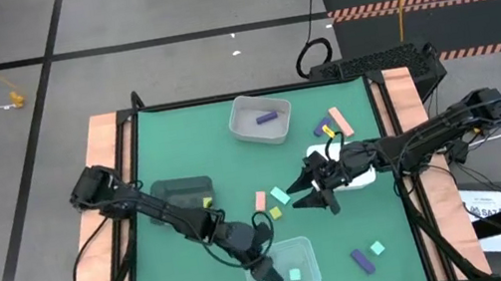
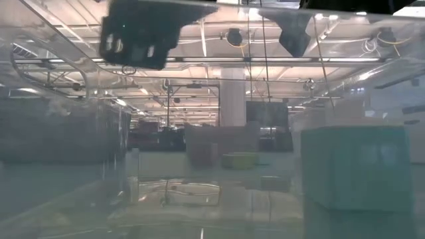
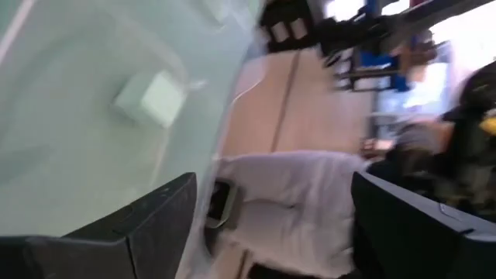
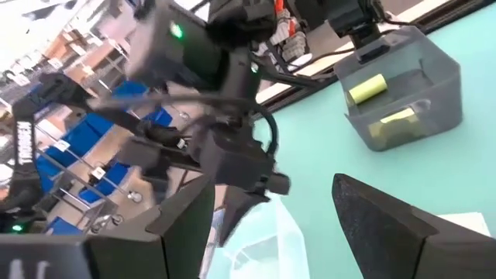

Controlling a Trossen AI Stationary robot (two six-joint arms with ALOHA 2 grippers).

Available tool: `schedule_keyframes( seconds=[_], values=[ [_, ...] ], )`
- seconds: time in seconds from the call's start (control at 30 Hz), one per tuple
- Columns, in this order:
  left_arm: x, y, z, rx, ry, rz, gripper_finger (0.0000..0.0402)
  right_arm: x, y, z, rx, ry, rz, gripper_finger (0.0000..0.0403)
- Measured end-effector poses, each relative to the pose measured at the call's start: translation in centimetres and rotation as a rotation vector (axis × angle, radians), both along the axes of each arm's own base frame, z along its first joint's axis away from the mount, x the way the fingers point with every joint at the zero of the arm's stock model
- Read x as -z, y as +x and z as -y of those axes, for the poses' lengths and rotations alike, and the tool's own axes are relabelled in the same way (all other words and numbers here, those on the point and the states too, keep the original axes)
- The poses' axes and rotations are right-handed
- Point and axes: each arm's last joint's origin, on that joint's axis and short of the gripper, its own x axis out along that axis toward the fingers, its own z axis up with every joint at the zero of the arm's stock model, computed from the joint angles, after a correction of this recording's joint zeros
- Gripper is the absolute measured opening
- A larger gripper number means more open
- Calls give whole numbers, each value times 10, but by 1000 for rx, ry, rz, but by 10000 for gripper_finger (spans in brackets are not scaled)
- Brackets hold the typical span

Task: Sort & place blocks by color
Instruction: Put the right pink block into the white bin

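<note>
Hanging over the clear tray (image 1: 300, 250) at the near edge of the green surface (image 1: 162, 154): left claw (image 1: 265, 270), fingers spread wide, holding nothing. Inside that tray, one mint block (image 1: 295, 275), just right of the claw. Waiting near the middle: right claw (image 1: 316, 197), open too, empty, beside the white tray (image 1: 366, 179). Just left of it, a mint block (image 1: 281, 196), a pink bar (image 1: 261, 200) and a yellow block (image 1: 275, 214). In the far grey tray (image 1: 251, 132), a purple bar (image 1: 267, 116). In the dark tray (image 1: 178, 190) on the left, a yellow bit (image 1: 207, 203). Near right, a purple bar (image 1: 360, 260) and a mint cube (image 1: 377, 247). Far right, a pink bar (image 1: 340, 121).
</note>
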Motion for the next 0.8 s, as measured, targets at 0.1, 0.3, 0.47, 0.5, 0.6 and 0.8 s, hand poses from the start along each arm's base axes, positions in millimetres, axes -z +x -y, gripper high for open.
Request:
schedule_keyframes(
  seconds=[0.1,0.3,0.47,0.5,0.6,0.8],
  values=[
    [-5,5,-7,-23,-26,38,343,1,0,0,-2,-13,-9,254],
    [-18,7,-28,-66,-6,68,325,1,-3,1,-17,-105,0,254],
    [-23,8,-54,-121,46,37,308,0,-11,12,11,-146,-49,254],
    [-23,8,-59,-140,58,20,305,0,-14,16,23,-150,-81,254],
    [-18,6,-76,-194,100,-68,297,0,-23,29,66,-174,-147,254],
    [-15,6,-112,-367,163,-157,283,-2,-48,63,347,-256,-273,254]
  ],
)
